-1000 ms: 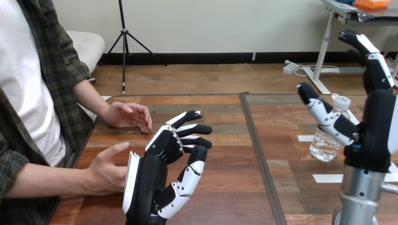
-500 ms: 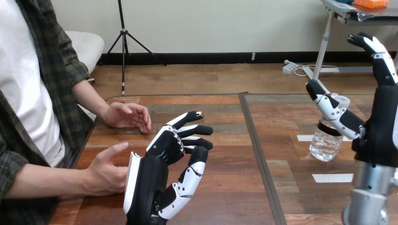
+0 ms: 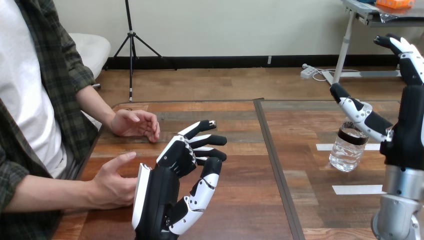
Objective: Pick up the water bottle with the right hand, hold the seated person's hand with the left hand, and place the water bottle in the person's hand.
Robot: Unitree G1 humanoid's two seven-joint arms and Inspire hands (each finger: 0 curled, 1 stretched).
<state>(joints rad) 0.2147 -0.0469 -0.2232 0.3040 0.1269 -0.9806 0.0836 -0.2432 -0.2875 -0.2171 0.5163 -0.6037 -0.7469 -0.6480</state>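
Note:
A clear water bottle (image 3: 347, 148) with a dark band stands upright on the table's right half. My right hand (image 3: 406, 127) is raised just right of it, open, its thumb stretched over the bottle's top and its fingers pointing up; whether the thumb touches the bottle I cannot tell. My left hand (image 3: 172, 182) hovers at the lower middle, open with relaxed fingers. The person's near hand (image 3: 113, 181) lies right beside the back of my left hand, touching or nearly so. The person's far hand (image 3: 135, 123) rests on the table farther back.
The wooden table (image 3: 240, 190) has a dark seam (image 3: 277, 165) running front to back between the two halves. White tape strips (image 3: 357, 189) lie on the right half near the bottle. The person sits at the left side.
My right arm has drifted right and a little forward, so the thumb now reaches over the bottle's cap. The left hand and the person's hands have stayed put.

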